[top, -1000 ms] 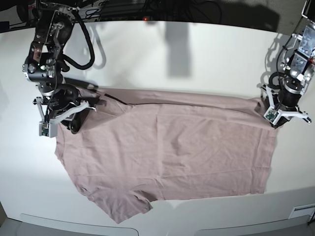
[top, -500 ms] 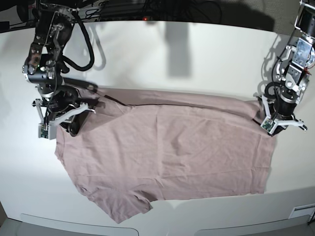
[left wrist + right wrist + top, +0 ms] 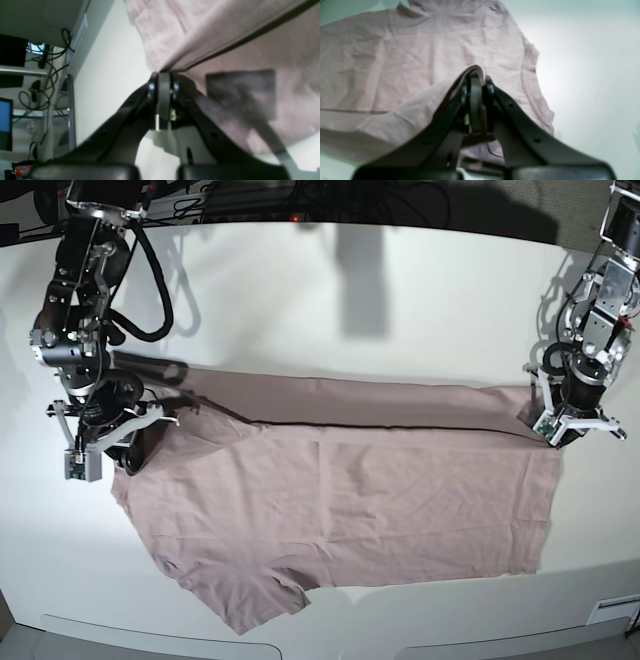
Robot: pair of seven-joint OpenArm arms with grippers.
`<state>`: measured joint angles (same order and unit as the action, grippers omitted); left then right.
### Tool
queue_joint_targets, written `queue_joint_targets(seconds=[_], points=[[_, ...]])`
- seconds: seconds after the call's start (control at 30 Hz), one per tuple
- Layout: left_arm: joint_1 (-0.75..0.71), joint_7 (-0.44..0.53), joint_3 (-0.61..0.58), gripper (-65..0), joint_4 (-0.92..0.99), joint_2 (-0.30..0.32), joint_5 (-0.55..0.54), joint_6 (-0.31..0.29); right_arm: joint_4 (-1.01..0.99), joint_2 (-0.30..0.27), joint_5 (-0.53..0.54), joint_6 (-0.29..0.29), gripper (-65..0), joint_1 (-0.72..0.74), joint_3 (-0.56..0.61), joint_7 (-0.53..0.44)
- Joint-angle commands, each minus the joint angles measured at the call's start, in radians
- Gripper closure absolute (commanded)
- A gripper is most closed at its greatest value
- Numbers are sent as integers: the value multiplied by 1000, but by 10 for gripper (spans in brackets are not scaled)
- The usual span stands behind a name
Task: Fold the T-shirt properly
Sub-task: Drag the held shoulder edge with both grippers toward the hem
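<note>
The dusty pink T-shirt (image 3: pixel 340 500) lies spread across the white table (image 3: pixel 380 310), one sleeve pointing at the near edge. Its far edge is lifted into a long taut fold between my two grippers. At the right of the base view, my left gripper (image 3: pixel 553 430) pinches the shirt's far right corner. In the left wrist view the left gripper (image 3: pixel 163 75) is shut on the T-shirt (image 3: pixel 250 50) where the fold's hem ends. My right gripper (image 3: pixel 135 452) grips the left end, and in the right wrist view the right gripper (image 3: pixel 476 75) is shut with the T-shirt (image 3: pixel 395 62) draped over it.
Black cables (image 3: pixel 250 200) run along the table's back edge. A white label (image 3: pixel 612 610) sits at the near right corner. In the left wrist view, cables and a screen (image 3: pixel 5 125) show past the table's edge.
My right gripper has risen and my left has sunk, and they have drawn apart with the shirt's far edge. My right gripper shifted left, and the fold between them has stretched tighter and wider.
</note>
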<state>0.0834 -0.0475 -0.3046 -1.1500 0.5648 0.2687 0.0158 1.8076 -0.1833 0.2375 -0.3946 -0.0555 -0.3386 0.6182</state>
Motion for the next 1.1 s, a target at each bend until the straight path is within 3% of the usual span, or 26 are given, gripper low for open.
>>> queue_joint_targets(seconds=[0.0,0.47,0.57,0.63,1.07], points=[[19,21,9,0,0,17,2,17,17,-13,7,-6,0,14,-2,-31],[20,184,9,0,25,-2,-7,17,17,-13,9,-28,0,14,-2,-29],[31,205,9,-164,29,-23,-16,17,17,-13,9,-28,0,14,-2,-28],[50,200,9,-216,48,-38,-16,17,17,-13,9,-28,0,14,-2,-26],[227,169,9,-217,303,-55,-16,17,17,-13,35,-48,0,14,-2,-16]])
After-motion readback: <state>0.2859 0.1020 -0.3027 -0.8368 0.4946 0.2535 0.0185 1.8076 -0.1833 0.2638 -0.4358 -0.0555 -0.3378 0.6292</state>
